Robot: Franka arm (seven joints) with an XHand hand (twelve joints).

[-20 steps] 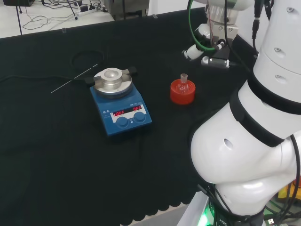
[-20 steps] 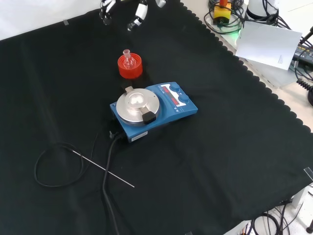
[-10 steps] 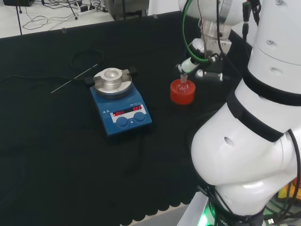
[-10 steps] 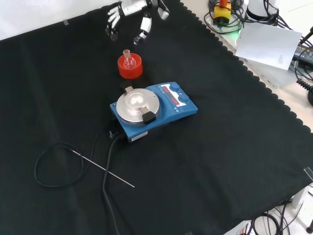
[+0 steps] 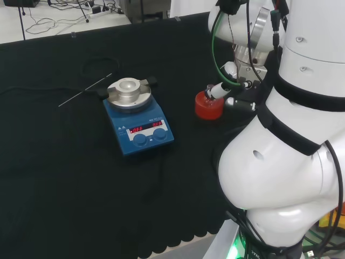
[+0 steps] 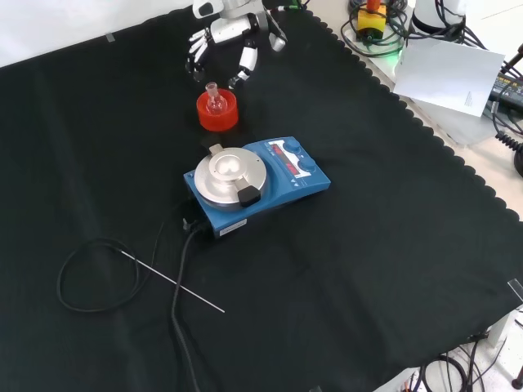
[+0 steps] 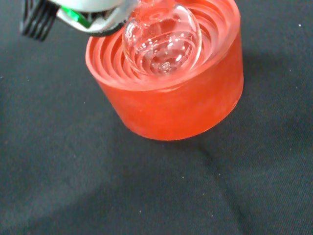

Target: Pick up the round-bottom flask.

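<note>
**Hand over flask, not gripping**

Round-bottom flask (image 6: 214, 100) sits upright in red ribbed stand (image 6: 217, 113), neck pointing straight up, long axis vertical. Hand (image 6: 231, 34) hovers just beyond it in front view, fingers spread and relaxed, holding nothing; fingertip contact with the neck probably none, hard to judge. Blue stirrer plate (image 6: 261, 181) stands near the stand, red digits unreadable. Thin rod (image 6: 172, 280) and black cable loop (image 6: 90, 278) lie touching on black cloth (image 6: 392, 245)

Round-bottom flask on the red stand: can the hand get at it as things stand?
Probably yes. The round-bottom flask sits upright in the red stand, neck free; the open hand hangs close behind it, and the stirrer plate stands clear on the other side.
</note>
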